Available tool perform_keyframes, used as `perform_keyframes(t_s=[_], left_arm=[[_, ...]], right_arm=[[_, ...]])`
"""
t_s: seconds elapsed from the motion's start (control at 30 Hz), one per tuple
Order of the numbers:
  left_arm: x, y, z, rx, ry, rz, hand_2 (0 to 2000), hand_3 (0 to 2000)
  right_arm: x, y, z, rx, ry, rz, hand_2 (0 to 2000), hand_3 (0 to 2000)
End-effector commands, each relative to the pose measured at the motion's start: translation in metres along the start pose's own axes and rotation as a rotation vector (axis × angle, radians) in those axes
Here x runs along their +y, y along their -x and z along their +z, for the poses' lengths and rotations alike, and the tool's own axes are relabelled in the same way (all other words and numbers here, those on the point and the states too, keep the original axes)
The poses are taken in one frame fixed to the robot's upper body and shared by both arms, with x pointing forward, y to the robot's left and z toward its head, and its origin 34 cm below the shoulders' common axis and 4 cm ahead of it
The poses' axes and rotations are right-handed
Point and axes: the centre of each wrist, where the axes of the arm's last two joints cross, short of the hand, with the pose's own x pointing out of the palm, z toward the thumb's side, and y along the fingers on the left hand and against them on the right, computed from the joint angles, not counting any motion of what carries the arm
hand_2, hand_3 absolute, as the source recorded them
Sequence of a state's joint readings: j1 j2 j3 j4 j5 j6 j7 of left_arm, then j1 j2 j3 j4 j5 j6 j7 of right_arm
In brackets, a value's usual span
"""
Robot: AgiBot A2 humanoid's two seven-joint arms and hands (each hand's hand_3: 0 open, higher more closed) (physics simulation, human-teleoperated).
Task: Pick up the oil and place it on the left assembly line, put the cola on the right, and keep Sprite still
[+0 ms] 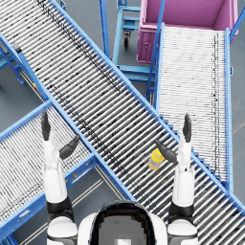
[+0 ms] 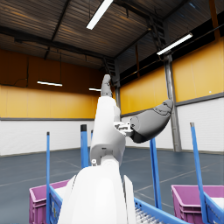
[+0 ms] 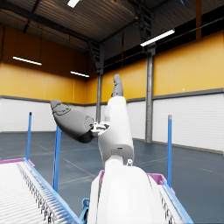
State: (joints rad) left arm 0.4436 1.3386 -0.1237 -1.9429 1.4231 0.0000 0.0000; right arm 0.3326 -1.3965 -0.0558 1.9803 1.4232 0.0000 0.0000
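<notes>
A warehouse with orange and white walls, a dark ribbed ceiling with strip lights and a grey floor holds three roller conveyors on blue frames, seen steeply from above. Nearest, the two white arms rise from the bottom edge. The left hand (image 1: 51, 143) is held upright over the left conveyor (image 1: 19, 158), its dark fingers straight and its thumb spread wide to the side, with nothing in it. The right hand (image 1: 181, 146) is held upright in the same way over the middle conveyor (image 1: 95, 95), fingers straight, thumb spread out, also holding nothing. Just beside the right thumb, toward the robot's middle, a small yellow oil bottle (image 1: 156, 159) stands on the rollers of the middle conveyor; from above the thumb tip seems to reach it, but the hand is not wrapped around it. The middle conveyor runs diagonally, from the lower right up to the far left. Farther off on the right, the right conveyor (image 1: 191, 81) runs straight away from the robot and ends at a magenta bin (image 1: 191, 14).
</notes>
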Motion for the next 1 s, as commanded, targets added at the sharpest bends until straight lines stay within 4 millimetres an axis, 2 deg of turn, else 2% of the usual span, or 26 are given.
perform_keyframes(t_s=[0.03, 0.17, 0.3, 0.53, 0.73, 1.0], left_arm=[[0.0, -0.003, -0.001, -0.005, 0.005, -0.011, 0, 0], [-0.001, -0.005, -0.003, -0.01, 0.013, -0.017, 0, 0], [0.0, -0.008, -0.004, -0.017, 0.015, -0.027, 0, 0], [-0.003, -0.01, -0.008, -0.023, 0.033, -0.026, 0, 0], [-0.003, -0.008, -0.003, -0.023, 0.016, -0.018, 0, 0], [-0.002, -0.008, -0.008, -0.026, 0.031, -0.012, 0, 0]], right_arm=[[0.016, -0.01, -0.004, -0.016, -0.044, 0.037, 0, 0], [0.033, -0.014, -0.01, -0.025, -0.102, 0.056, 0, 0], [0.05, -0.019, -0.025, -0.034, -0.195, 0.078, 0, 0], [0.083, -0.033, -0.064, -0.058, -0.406, 0.138, 0, 0], [0.109, -0.04, -0.097, -0.066, -0.567, 0.162, 0, 0], [0.118, -0.049, -0.135, -0.079, -0.701, 0.165, 0, 0]])
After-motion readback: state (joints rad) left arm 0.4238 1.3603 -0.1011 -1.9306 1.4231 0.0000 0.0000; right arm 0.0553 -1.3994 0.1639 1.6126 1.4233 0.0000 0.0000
